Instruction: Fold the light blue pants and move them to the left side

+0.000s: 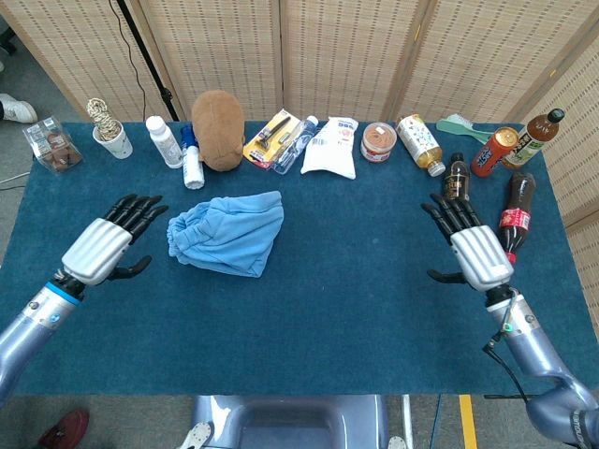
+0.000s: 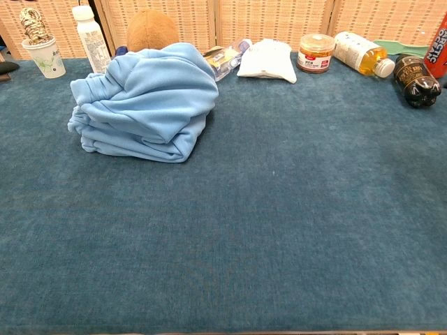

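The left hand (image 1: 105,245) hovers with fingers spread and nothing in them, just left of the folded light blue pants (image 1: 228,232), which lie left of centre on the bench (image 1: 356,271), long axis running left-right. The right hand (image 1: 473,251), likewise spread and empty, sits well apart, so the left is nearer.

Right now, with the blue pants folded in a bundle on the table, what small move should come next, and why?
Probably bring the left robot hand rightward to the light blue pants and take hold of the bundle. The pants already lie folded, left of the table's middle, and nothing holds them. The left robot hand hangs open just beside them, while the right robot hand is open far off near the bottles.
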